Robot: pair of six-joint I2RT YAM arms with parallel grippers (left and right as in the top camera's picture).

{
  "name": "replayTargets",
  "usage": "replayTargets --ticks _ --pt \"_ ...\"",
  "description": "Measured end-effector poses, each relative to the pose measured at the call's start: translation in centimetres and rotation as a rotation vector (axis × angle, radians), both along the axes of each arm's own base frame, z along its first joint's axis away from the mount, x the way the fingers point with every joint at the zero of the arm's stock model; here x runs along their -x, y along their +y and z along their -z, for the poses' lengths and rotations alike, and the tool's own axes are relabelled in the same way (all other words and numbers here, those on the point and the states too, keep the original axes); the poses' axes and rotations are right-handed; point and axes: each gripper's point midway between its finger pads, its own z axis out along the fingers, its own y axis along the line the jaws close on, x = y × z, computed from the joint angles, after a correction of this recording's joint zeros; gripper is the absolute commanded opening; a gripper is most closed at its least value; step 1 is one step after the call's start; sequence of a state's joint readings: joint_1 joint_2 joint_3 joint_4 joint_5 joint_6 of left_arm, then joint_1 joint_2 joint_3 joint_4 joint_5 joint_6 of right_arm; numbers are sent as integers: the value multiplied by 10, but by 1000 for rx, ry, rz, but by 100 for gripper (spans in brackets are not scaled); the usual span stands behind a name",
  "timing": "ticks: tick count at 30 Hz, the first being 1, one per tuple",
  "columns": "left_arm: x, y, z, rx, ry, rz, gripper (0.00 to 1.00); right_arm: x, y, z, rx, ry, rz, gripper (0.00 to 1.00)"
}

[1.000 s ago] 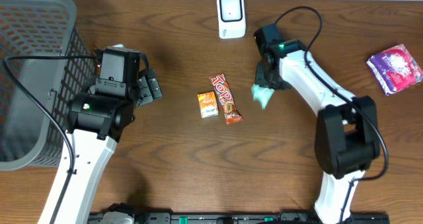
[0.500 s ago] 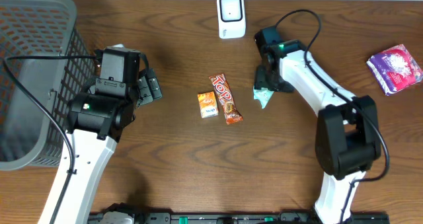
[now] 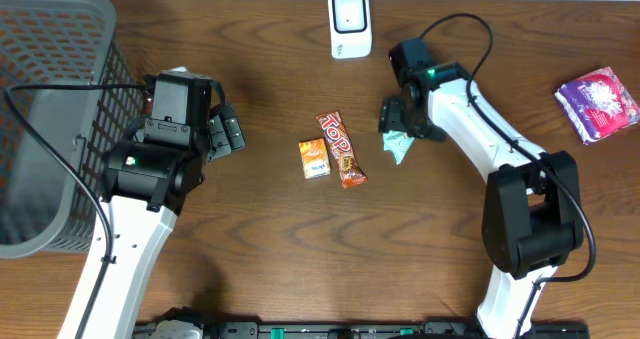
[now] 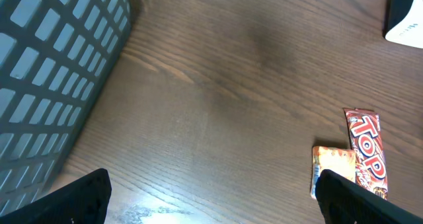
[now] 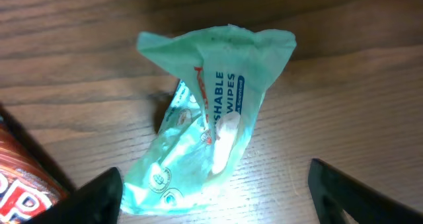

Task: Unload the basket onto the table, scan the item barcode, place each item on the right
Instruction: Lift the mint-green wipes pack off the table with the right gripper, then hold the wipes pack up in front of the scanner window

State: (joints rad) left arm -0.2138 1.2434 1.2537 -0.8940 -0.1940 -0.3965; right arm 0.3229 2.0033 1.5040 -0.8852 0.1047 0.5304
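Observation:
The item nearest my right gripper (image 3: 402, 121) is a teal flushable-wipes packet (image 3: 400, 148), lying crumpled on the wood. In the right wrist view the packet (image 5: 213, 135) sits between the spread fingers of that gripper (image 5: 215, 176), which is open and touches nothing. The white barcode scanner (image 3: 350, 24) stands at the back centre of the table. A red Top bar (image 3: 342, 149) and a small orange packet (image 3: 314, 159) lie mid-table. My left gripper (image 3: 226, 131) hangs open beside the basket; in its wrist view the gripper (image 4: 213, 192) has only bare wood between its fingers.
A grey mesh basket (image 3: 45, 89) fills the left side, and its wall (image 4: 53, 78) is close to the left arm. A purple packet (image 3: 598, 102) lies at the far right. The Top bar (image 4: 367, 151) and the orange packet (image 4: 330, 172) show by the left gripper's right finger.
My right gripper has opened and let go of the wipes packet, which now lies on the table. The left arm has not moved.

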Motion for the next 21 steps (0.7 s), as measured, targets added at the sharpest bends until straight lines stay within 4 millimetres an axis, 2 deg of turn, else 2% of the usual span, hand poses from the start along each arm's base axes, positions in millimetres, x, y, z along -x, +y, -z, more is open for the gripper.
replayTargets --ticks 2,5,10,15,16,17,19,21 --pt "0 0 0 0 0 0 98 1 0 6 -6 -5 23 72" --pt "0 0 0 0 -1 0 98 3 -1 18 -17 -14 56 57" --pt "0 0 0 0 0 0 98 4 -1 32 -31 -33 87 47" --pt "0 0 0 0 0 0 98 2 -1 35 -36 -45 91 47" --pt "0 0 0 0 0 0 98 2 -1 35 -36 -46 91 42" --pt "0 0 0 0 0 0 98 2 0 35 -37 -49 87 32" --pt "0 0 0 0 0 0 98 0 0 35 -37 -55 83 5" --pt "0 0 0 0 0 0 98 -1 1 34 -43 -59 82 1"
